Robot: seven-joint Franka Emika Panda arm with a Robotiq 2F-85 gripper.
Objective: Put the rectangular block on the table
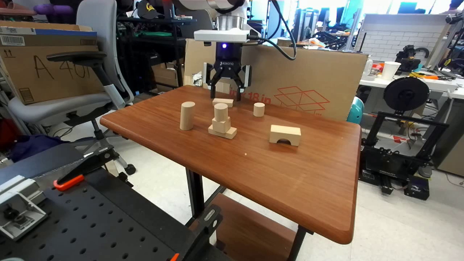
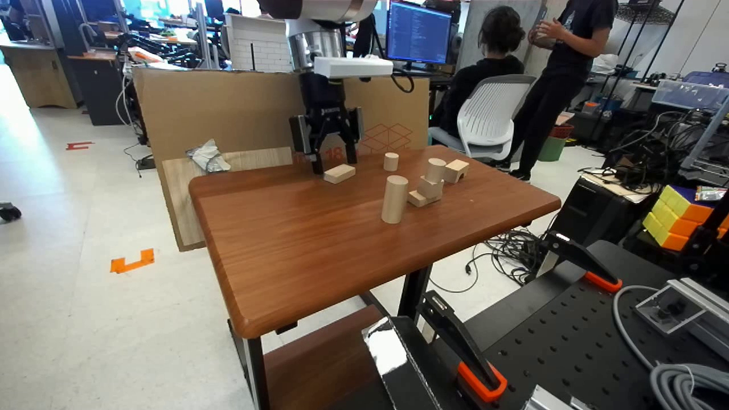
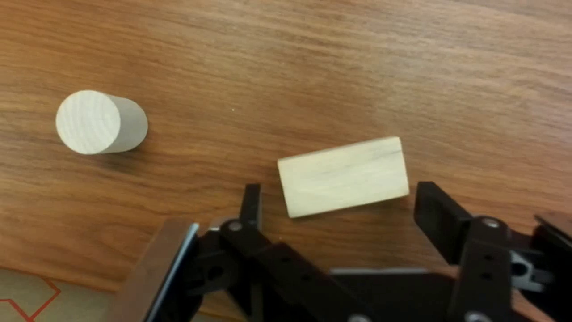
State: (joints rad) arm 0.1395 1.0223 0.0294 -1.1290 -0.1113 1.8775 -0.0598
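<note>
Well, the rectangular block (image 3: 344,177) is pale — oblong, faintly streaked.

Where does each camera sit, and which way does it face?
Exterior view: across the table from the arm, facing it and gripper; 3D printer right.
Exterior view: likewise across, facing arm and gripper; monitor behind.
Wrist view: on the arm, facing down at the rectangular block; fingers show.
Both exterior views share table and block stack.

Reddish-brown table (image 1: 308,177) bearing rectangular block (image 3: 344,177), tall cylinder (image 1: 187,116), short cylinder (image 1: 259,110), arched block (image 1: 285,133), stack (image 1: 220,125)
</note>
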